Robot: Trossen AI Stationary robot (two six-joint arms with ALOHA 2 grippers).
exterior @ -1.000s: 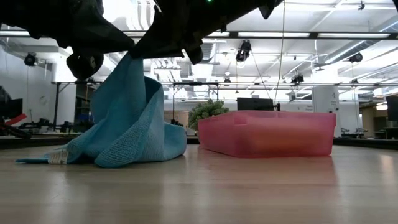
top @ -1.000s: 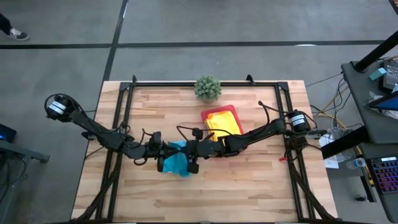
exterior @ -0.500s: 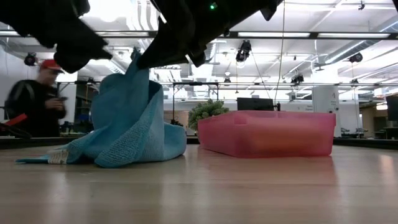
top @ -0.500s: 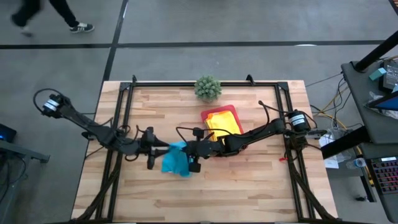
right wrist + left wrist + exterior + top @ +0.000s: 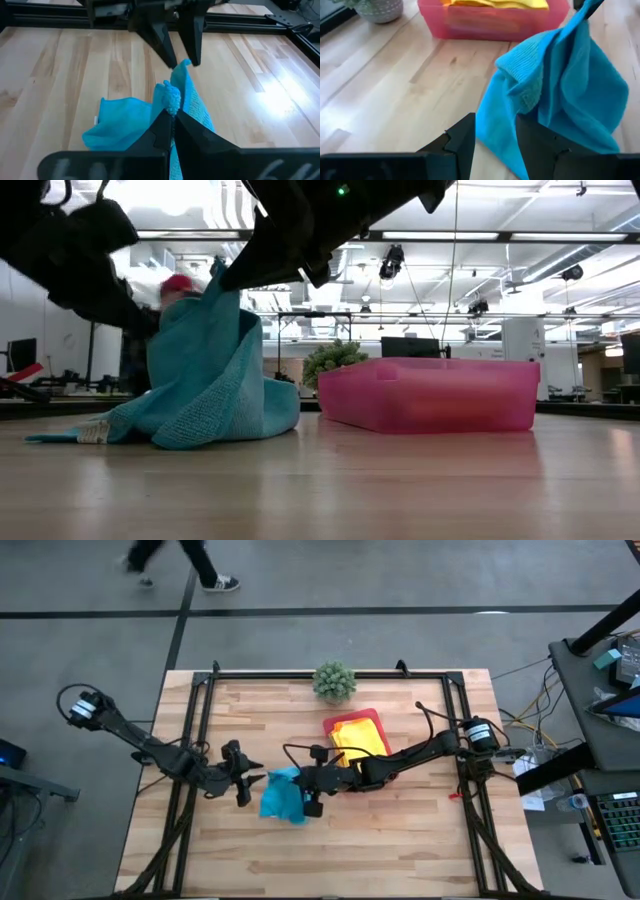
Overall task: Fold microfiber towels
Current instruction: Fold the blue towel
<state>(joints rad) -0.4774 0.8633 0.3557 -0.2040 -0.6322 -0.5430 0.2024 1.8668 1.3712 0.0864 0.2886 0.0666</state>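
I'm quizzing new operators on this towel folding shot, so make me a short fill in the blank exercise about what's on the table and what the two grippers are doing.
1. The right gripper is shut on the ____ towel, holding part of it up off the table.
2. The left gripper is ____ and holds nothing.
3. A yellow towel lies in the ____ tray.
4. Behind the tray stands a small potted ____.

Missing words: blue; open; pink; plant
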